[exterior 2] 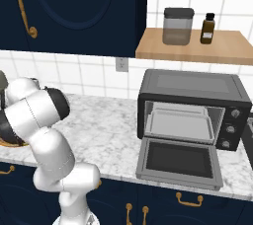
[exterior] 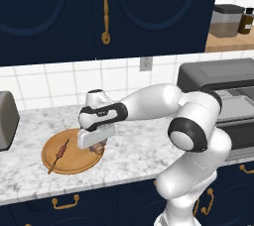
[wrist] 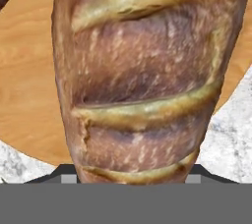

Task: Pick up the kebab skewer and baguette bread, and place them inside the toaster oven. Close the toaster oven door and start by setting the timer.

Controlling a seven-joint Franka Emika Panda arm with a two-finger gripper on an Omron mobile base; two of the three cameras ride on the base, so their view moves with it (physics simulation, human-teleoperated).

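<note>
The baguette point(wrist: 142, 75) lay on the round wooden board point(exterior: 69, 158), at its right side, and it was directly under the gripper point(exterior: 97, 141). In the hand view the loaf passed between the two finger tips at the bottom of the picture, and the tips seemed to be touching both its sides. So the jaws looked closed around the baguette, partly open because the loaf is wide, but I could not tell if the grip was already firm. The loaf did not look lifted; it seemed to rest on the board. The kebab skewer point(exterior: 61, 151) lay on the left part of the same board, well apart from the gripper and untouched. The board was on the marble counter point(exterior: 134, 145), just beside a silver toaster point(exterior: 7, 121) at the far left. The toaster oven point(exterior 2: 192, 108) stood farther right on the counter, and its door point(exterior 2: 180, 162) was already folded down, with the rack inside bare. On the shelf point(exterior 2: 197, 46) above it stood a jar point(exterior 2: 178, 25) and a small brown bottle point(exterior 2: 209, 27). As I judge it, the task was only at its beginning: neither food was in the oven, and after both are placed, the door must be closed and the timer knob turned.
</note>
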